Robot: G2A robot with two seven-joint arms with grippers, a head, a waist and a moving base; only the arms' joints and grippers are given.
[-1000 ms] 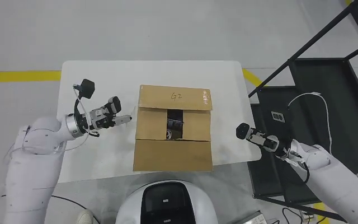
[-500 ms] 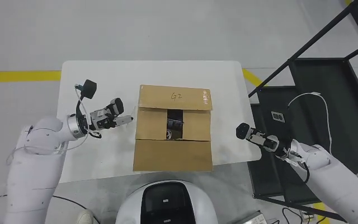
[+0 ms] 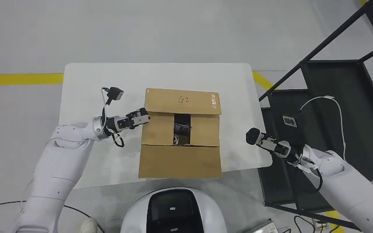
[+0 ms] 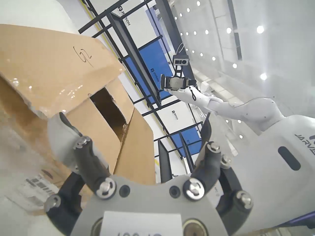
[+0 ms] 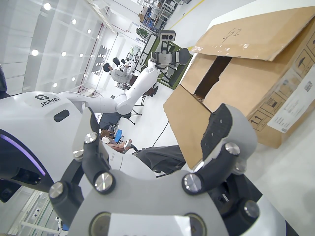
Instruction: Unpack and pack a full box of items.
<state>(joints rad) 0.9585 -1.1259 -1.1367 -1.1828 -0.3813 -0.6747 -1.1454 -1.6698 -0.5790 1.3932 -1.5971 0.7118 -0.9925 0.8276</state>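
Note:
A brown cardboard box [image 3: 180, 160] stands in the middle of the white table [image 3: 105, 81]. Its top flaps lie nearly closed, and a narrow gap [image 3: 182, 131] between them shows dark items inside. My left gripper [image 3: 140, 116] is open at the box's left side, level with the upper flap's edge; in its wrist view the fingers [image 4: 61, 133] spread wide before the box [image 4: 49, 57]. My right gripper [image 3: 253, 137] hangs open off the box's right side, near the table's right edge, with nothing between its fingers [image 5: 226, 124]. The box [image 5: 258, 37] lies ahead of it.
A black metal rack [image 3: 326, 76] stands just right of the table, with a white cable [image 3: 320, 102] draped on it. A yellow line [image 3: 29, 78] runs along the floor. Bare tabletop lies behind and left of the box.
My left gripper has moved right across the table to the box's left edge, its wrist turning. The right arm and the box have stayed still.

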